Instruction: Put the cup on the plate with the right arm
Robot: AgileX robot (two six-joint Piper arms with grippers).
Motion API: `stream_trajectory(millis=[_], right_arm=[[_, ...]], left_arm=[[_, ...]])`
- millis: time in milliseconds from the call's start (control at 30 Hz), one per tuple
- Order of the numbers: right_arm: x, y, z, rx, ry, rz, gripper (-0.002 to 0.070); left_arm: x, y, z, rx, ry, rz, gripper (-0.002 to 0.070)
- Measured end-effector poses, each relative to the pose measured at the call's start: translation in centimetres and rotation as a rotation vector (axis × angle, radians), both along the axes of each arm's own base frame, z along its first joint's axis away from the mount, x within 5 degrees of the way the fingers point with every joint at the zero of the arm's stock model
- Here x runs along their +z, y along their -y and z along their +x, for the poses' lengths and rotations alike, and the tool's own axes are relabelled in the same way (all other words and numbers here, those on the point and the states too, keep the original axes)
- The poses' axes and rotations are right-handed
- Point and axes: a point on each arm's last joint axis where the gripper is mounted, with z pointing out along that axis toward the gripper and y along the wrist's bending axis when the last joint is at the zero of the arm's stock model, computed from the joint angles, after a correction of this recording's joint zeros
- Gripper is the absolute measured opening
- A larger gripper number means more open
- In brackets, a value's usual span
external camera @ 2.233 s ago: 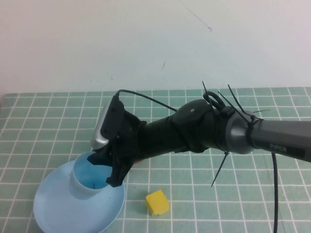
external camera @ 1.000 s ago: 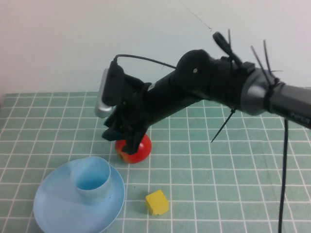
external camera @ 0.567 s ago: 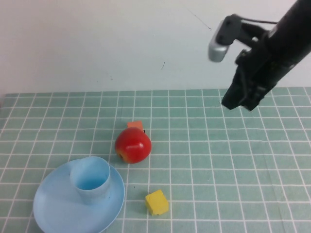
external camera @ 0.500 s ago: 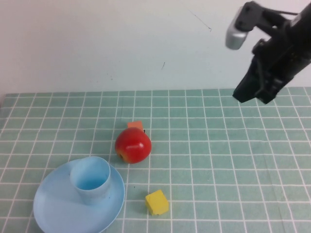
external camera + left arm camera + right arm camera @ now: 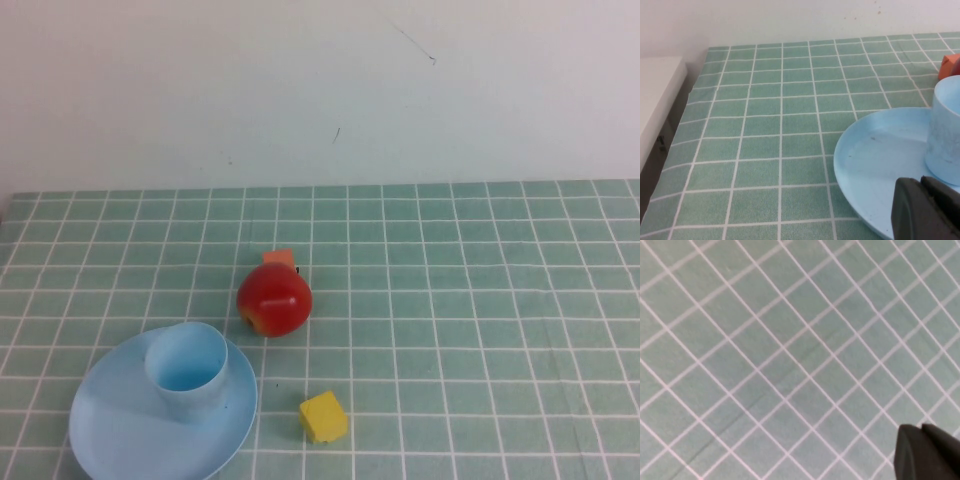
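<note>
Well clear of the right pincer [image 5: 927, 452], hanging shut over bare worktop [image 5: 765, 350], and just ahead of the shut left pincer [image 5: 925, 210], the cup [image 5: 186, 369] is standing on the plate [image 5: 120, 430], risking toppling from any sweeping arm.

Cup [image 5: 946, 132] upright on plate [image 5: 875, 165], toward its far side. Orange block [image 5: 951, 65] beyond cup. Left gripper [image 5: 927, 210] over plate's near rim, fingers together.

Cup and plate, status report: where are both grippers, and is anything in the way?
Left gripper shut, by plate rim. Right gripper shut, over bare mat. Cup upright on plate. Apple and yellow block lie apart.
</note>
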Motion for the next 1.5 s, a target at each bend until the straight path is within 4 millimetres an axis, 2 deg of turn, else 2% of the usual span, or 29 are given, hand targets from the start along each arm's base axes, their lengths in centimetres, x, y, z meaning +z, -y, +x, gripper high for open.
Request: stream_trajectory(millis=[233, 433, 533, 633, 833, 1100, 1267, 1367, 1500], right_arm=[[-4.7, 2.8, -6.2, -0.214, 0.091, 0.006, -0.0002], [-8.4, 3.6, -11.8, -0.328, 0.165, 0.205, -0.0003], [-8.6, 3.9, -13.6, -0.328, 0.246, 0.273, -0.0003], [-7.9, 4.2, -15.0, -0.323, 0.34, 0.33, -0.0003], [-7.5, 4.4, -16.7, -0.32, 0.382, 0.384, -0.0003], [-7.6, 3.4, -17.3, -0.331, 0.287, 0.541, -0.0003], [-7.6, 3.3, -17.3, -0.329, 0.283, 0.546, -0.0003], [-7.4, 3.7, -17.0, -0.325, 0.35, 0.512, -0.0003], [-6.4, 4.4, -16.2, -0.305, 0.557, 0.449, -0.0003]], left_arm=[[0.0, 0.0, 0.0, -0.001, 0.0, 0.002, -0.0003], [0.0, 0.0, 0.0, -0.001, 0.0, 0.002, -0.0003], [0.0, 0.0, 0.0, -0.001, 0.0, 0.002, -0.0003], [0.0, 0.0, 0.0, -0.001, 0.0, 0.002, -0.0003], [0.0, 0.0, 0.0, -0.001, 0.0, 0.002, -0.0003], [0.0, 0.0, 0.0, -0.001, 0.0, 0.002, -0.0003], [0.0, 0.0, 0.0, 0.001, 0.0, -0.002, -0.0003], [0.0, 0.0, 0.0, 0.001, 0.0, -0.002, -0.0003], [0.0, 0.0, 0.0, 0.0, 0.0, 0.0, -0.0003]])
